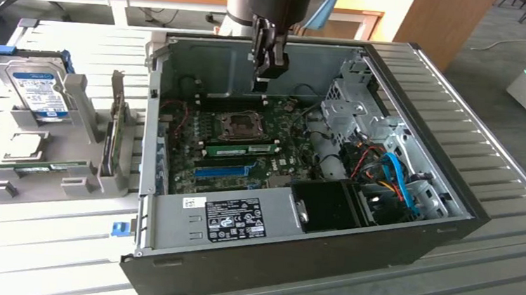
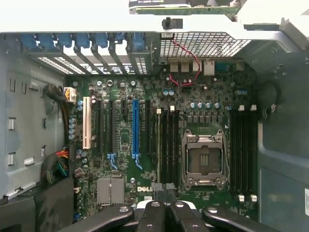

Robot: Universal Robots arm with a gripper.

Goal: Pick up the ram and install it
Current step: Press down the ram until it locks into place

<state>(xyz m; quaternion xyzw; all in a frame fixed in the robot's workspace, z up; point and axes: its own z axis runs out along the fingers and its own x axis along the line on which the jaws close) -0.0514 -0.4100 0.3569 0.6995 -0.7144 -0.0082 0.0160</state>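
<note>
pincer [image 1: 260,85] pressed together with nothing in it, hanging straight down from my arm inside the open case [image 1: 447,197], above the motherboard [image 1: 243,153] near its far edge. ram [image 1: 249,148] sits seated in a slot just beyond the blue slot [image 1: 221,170]. wrist view looks down on the cpu socket [image 2: 203,161].

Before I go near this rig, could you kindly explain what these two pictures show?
A robot arm with a gripper is reaching into an open computer case that lies on a slatted table. One picture comes from a camera off the arm. The other looks from the wrist onto the motherboard, with the shut black fingers in sight. The gripper holds nothing. A green ram stick sits on the motherboard. Beside the case, a grey rack holds a hard drive.
</note>
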